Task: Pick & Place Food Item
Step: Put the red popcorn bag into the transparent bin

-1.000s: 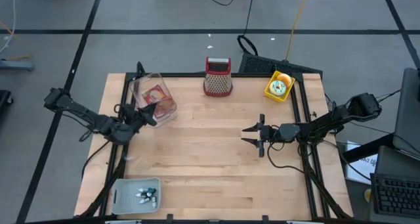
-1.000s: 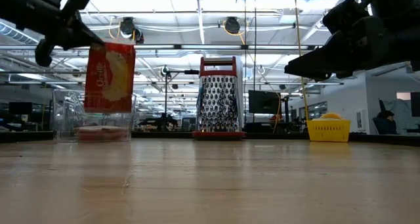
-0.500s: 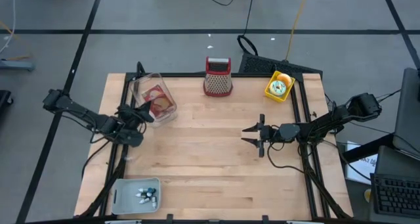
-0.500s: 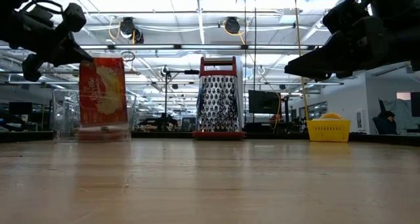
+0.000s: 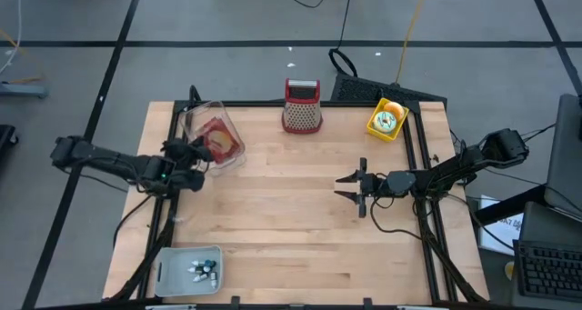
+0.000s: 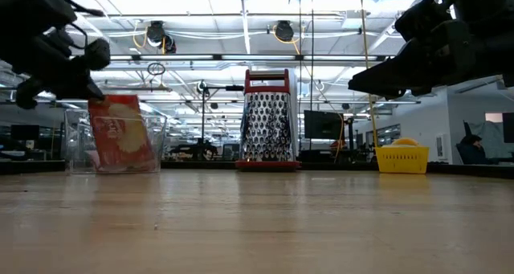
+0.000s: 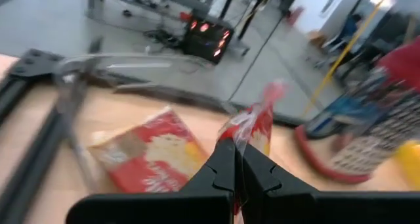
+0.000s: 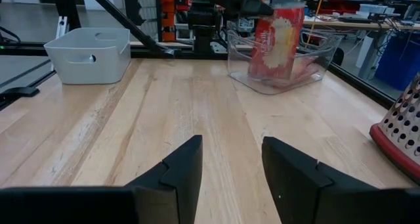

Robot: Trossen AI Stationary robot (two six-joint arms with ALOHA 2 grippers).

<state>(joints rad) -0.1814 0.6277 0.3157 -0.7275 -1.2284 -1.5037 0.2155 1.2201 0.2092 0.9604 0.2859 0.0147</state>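
On the wooden bench, I lower the red snack bag into the clear bin; left gripper fingers clamped on its top seam; best released only once it rests; right gripper waits mid-bench, fingers apart.

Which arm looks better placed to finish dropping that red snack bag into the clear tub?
The left. Its left gripper is shut on the red snack bag, already low at the clear tub. The right gripper hangs open over the table's middle, holding nothing.
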